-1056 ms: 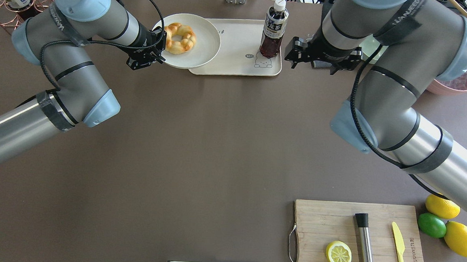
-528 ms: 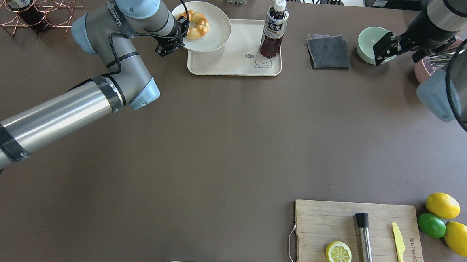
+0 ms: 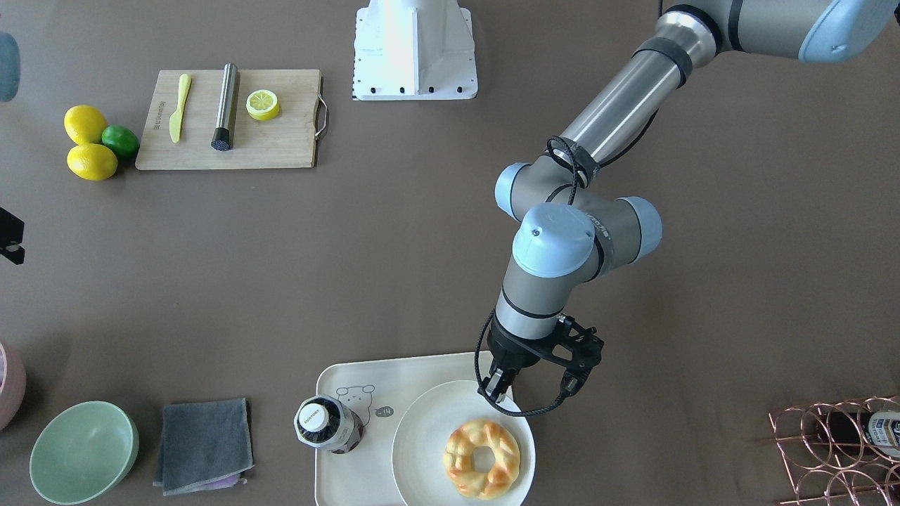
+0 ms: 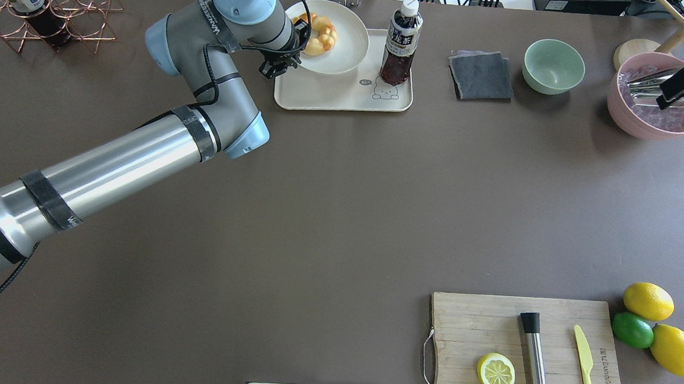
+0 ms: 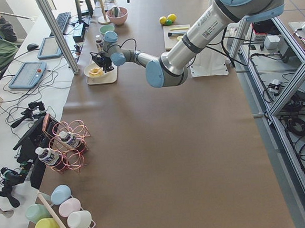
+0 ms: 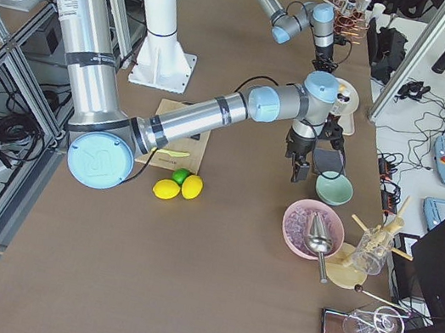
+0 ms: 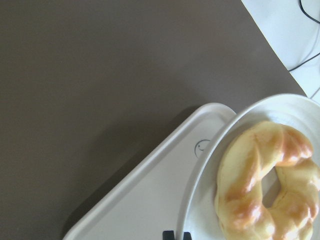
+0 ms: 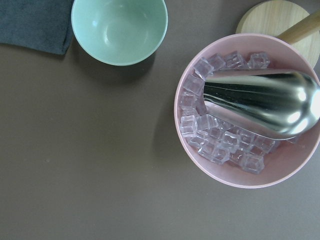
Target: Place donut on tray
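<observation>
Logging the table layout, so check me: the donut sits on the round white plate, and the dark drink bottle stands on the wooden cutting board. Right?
Not quite. The donut does sit on the round white plate, but the dark drink bottle stands on the cream tray, beside that plate, not on the wooden cutting board. The overhead exterior view shows it.

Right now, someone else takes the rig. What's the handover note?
Left gripper: shut on the rim of the plate.
Right gripper: over the pink bowl, nothing seen in it; can't tell whether it is open or shut.
Donut lies on the plate, which is over the tray, beside the bottle.
Done: donut brought over the tray.
Left: can't tell if the plate is fully down. Set it, release, withdraw.
</observation>
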`<state>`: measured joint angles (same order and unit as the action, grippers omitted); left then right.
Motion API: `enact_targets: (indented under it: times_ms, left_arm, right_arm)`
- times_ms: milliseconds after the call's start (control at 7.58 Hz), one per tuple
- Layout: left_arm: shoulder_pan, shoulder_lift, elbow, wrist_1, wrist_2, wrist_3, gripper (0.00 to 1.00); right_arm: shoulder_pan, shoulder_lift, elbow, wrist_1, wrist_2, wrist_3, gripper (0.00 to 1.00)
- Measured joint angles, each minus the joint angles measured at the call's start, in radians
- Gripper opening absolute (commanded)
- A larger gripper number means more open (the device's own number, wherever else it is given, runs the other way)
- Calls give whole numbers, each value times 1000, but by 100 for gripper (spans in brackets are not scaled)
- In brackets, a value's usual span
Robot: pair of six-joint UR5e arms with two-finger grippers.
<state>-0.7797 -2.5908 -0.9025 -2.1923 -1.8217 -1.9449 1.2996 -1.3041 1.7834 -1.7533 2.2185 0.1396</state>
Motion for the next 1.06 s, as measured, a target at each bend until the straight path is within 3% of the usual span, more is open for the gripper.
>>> enact_targets:
  times_ms: [264,528,792,1056]
  left_arm:
    - [12,32,-73,-3,-9,107,99]
    - [-12,179,-283,32,-114,190,99]
    - [-87,386,-540,151,-269,378,99]
    - [-198,653,-822,368,-340,753,99]
  right_arm:
    - [41,-32,-23,0,10,-80,100]
    - [74,-66,-37,0,9,-122,100]
    - [109,-99,-81,0,4,-132,100]
    - [154,-108,-153,0,6,-177,100]
